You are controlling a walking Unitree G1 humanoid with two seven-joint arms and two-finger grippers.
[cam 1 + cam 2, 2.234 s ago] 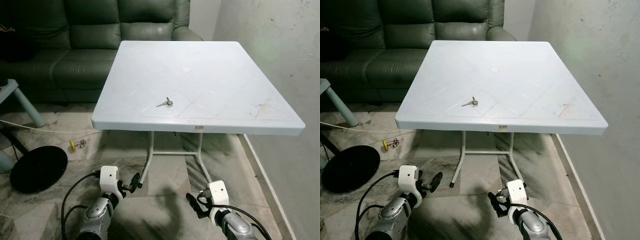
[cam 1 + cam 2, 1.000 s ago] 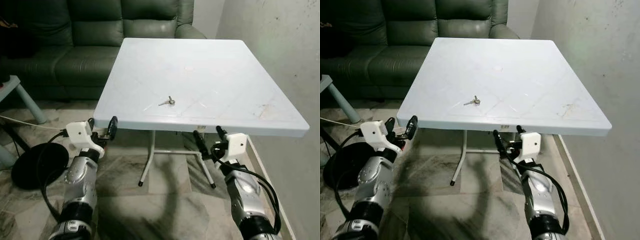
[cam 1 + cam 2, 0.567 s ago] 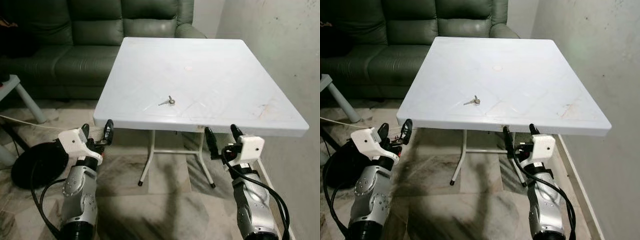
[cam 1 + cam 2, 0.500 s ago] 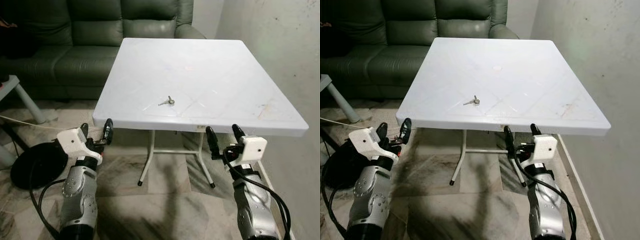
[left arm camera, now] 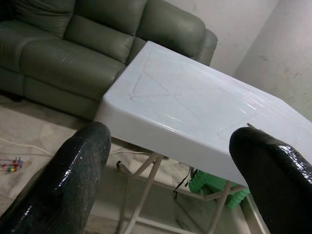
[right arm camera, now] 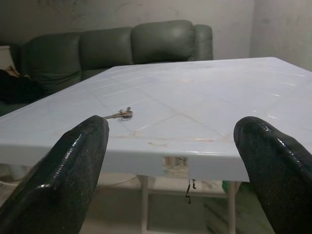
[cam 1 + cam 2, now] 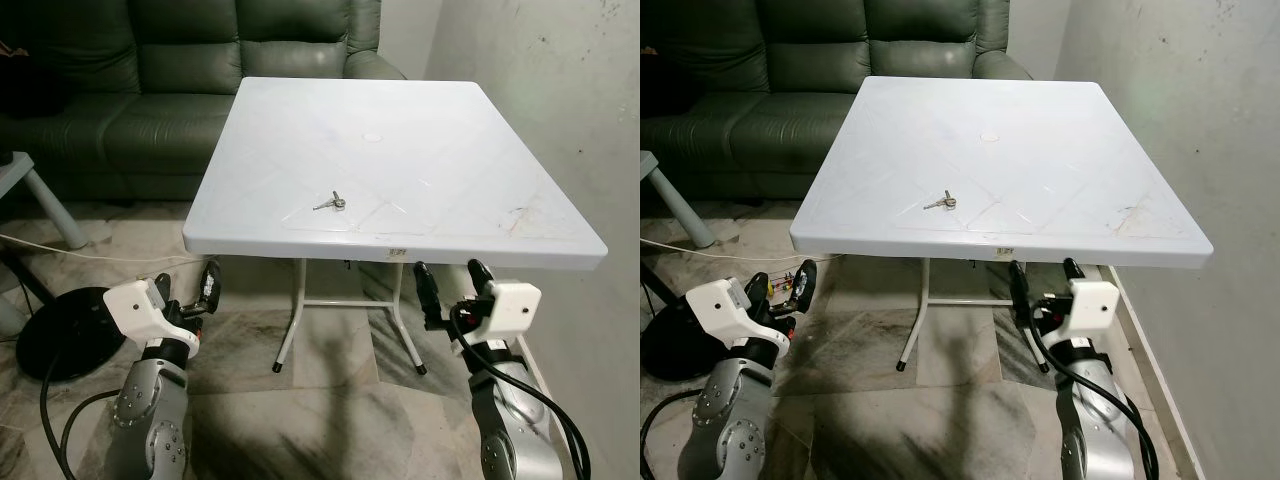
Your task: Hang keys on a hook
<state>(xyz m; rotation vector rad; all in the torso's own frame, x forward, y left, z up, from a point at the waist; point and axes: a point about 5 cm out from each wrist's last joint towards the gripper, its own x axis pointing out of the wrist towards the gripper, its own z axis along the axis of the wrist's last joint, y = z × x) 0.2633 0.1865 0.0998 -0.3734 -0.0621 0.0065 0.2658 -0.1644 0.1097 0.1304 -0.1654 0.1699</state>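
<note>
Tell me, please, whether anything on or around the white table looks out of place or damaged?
The keys lie loose on the white table, off any hook. Brownish stains mark the tabletop's right side. A small toy lies on the floor.

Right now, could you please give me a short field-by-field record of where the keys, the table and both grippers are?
keys: lying flat on the table top, near its front edge, untouched
table: white plastic, square, beside the wall, green sofa behind it
left gripper: open, held in front of the table's front-left corner
right gripper: open, held in front of the table's front edge, pointing forward
hook: none to be made out
floor: black round object at the robot's left
</note>
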